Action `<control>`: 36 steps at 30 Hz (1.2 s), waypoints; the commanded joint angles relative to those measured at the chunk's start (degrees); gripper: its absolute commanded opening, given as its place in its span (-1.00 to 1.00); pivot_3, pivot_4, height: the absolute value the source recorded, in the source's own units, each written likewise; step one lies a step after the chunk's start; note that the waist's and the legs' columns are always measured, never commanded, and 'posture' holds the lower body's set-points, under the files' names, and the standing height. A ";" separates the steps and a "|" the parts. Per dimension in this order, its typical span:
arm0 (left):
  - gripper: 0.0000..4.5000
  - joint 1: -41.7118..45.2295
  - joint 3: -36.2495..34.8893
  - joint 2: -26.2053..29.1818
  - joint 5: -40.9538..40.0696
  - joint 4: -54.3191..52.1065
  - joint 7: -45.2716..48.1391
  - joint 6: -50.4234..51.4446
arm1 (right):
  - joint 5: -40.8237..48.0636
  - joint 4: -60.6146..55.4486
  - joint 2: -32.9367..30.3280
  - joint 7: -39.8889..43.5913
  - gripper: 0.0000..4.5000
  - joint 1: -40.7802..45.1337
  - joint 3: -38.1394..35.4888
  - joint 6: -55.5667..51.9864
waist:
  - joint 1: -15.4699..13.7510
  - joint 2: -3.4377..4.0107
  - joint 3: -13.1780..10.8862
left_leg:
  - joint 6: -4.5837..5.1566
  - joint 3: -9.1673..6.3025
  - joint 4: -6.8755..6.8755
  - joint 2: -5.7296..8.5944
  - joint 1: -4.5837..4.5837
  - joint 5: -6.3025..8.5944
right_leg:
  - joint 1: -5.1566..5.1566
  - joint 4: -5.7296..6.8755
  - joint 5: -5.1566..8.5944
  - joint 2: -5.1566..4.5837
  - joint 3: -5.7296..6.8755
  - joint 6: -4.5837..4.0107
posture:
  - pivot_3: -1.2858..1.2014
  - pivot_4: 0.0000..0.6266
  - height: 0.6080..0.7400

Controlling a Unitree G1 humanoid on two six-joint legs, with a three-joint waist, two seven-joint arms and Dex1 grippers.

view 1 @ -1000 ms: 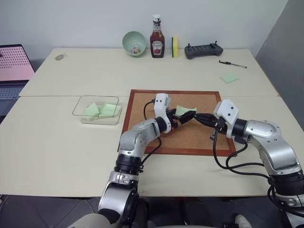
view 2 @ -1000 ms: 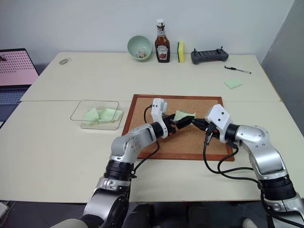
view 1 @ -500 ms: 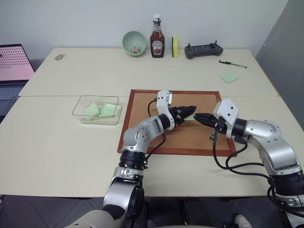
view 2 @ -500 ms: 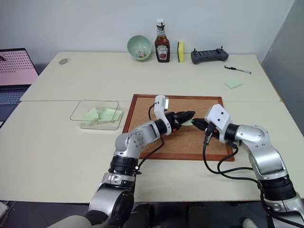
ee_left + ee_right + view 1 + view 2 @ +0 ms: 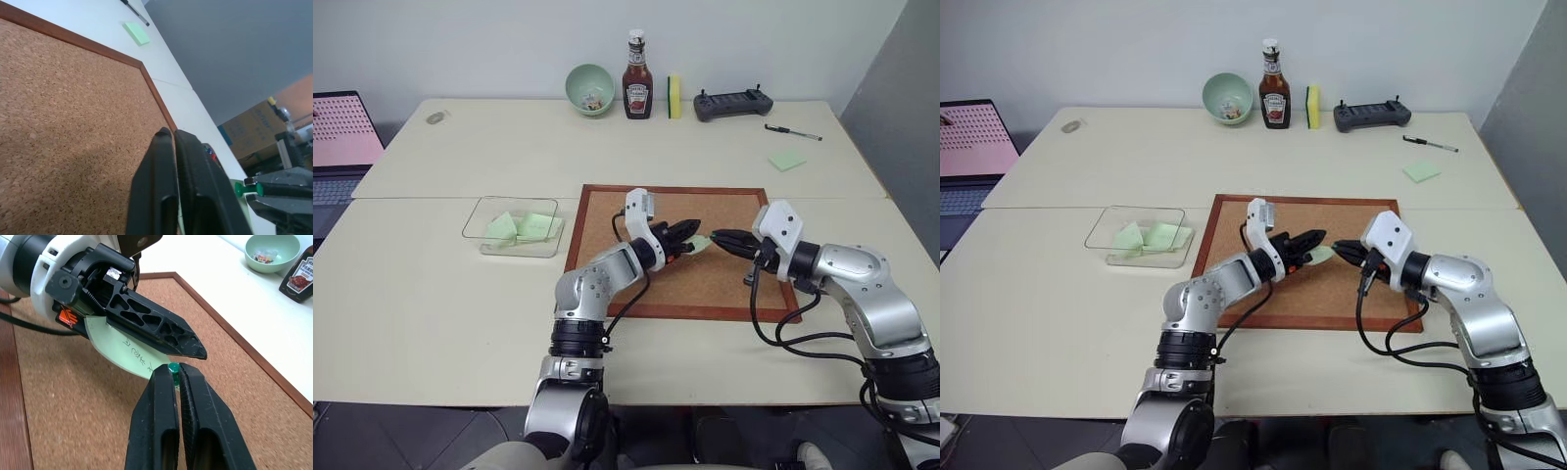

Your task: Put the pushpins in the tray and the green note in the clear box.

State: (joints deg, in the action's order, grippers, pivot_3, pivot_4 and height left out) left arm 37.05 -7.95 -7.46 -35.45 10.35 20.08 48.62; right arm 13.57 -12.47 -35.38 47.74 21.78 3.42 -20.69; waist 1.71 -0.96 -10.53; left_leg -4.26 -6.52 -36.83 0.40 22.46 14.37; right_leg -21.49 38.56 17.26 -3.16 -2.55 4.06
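Green note (image 5: pixel 128 351) hangs above the corkboard (image 5: pixel 705 279), clamped between the closed fingers of the left tool (image 5: pixel 690 238), with its free end reaching toward the right tool (image 5: pixel 722 238). From the head views it reads as a small pale slip between the two tools, while the right wrist view shows its curved edge and faint handwritten marks, and a dark green pushpin (image 5: pixel 173 368) pinched at the tips of the right tool's shut fingers, just touching the note's edge. The left wrist view shows the same pushpin from the side, its green head held in the other tool's jaws, and a squarer green sticky note (image 5: pixel 136 33) on the bench (image 5: pixel 440 294) at the far right. The clear box (image 5: pixel 514 226) sits on the bench left of the corkboard with green paper scraps (image 5: pixel 524 227) inside.
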 commanded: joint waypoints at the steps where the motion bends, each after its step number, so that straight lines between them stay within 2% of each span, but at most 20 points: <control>1: -0.98 -0.39 -0.07 -2.66 -3.10 -2.90 -0.77 0.92 | 1.72 -1.13 0.66 -1.29 -1.00 0.70 -2.28 -0.96 | 0.00 0.00 0.00 | 0.00 0.00 0.00 0.00 0.00 0.00 | 0.00 0.00 0.00 0.00 0.00 0.00 | 0.03 -0.52 1.00; 13: -0.98 -3.43 -0.19 0.85 -2.93 -4.90 -0.92 -0.14 | 1.92 -0.98 1.10 -3.14 -1.00 0.62 -2.59 -0.70 | 0.02 0.00 0.00 | 0.00 0.00 0.00 0.00 -0.01 0.00 | 0.00 0.01 0.00 0.00 0.00 0.00 | 0.03 -0.52 1.00; 24: -0.98 -5.82 2.46 2.37 -1.13 -6.10 -0.64 -2.05 | 10.51 -2.80 5.09 -7.67 -1.00 2.77 -8.20 -9.95 | -0.04 0.01 0.00 | 0.01 -0.01 -0.02 0.00 0.00 0.00 | 0.01 0.02 -0.01 0.00 0.00 -0.01 | 0.03 -0.52 1.00; 31: -0.98 -6.62 4.36 4.30 -0.54 -7.27 2.65 -3.85 | 11.73 -3.55 4.98 -8.67 -1.00 2.84 -8.49 -11.19 | 0.04 0.01 0.00 | 0.02 0.00 -0.01 0.00 -0.01 0.01 | 0.00 0.03 -0.01 0.00 -0.01 -0.01 | 0.03 -0.52 1.00; 35: -0.74 -7.61 4.54 6.80 -0.73 -8.30 5.01 -4.82 | 11.40 -3.50 4.77 -8.55 -1.00 3.00 -8.07 -10.58 | 0.09 0.01 0.01 | 0.01 0.00 0.00 -0.01 -0.01 0.01 | -0.01 0.03 -0.01 0.01 -0.01 -0.01 | 0.03 -0.52 1.00; 36: -0.60 -7.79 4.30 7.17 -0.97 -8.49 5.47 -4.94 | 11.32 -3.48 4.73 -8.48 -1.00 3.02 -7.98 -10.45 | 0.10 0.01 0.01 | 0.01 0.00 0.00 -0.01 -0.01 0.01 | -0.01 0.03 -0.01 0.01 0.00 -0.01 | 0.03 -0.52 1.00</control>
State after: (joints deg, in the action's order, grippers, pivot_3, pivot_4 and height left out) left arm 29.56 -3.60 -0.92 -35.91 4.56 23.71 45.13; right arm 24.11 -13.44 -30.27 39.35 23.57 -3.42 -31.98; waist 1.81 -0.95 -10.53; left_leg -4.25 -6.51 -36.84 0.40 22.46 14.38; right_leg -21.50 38.60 17.26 -3.15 -2.56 4.04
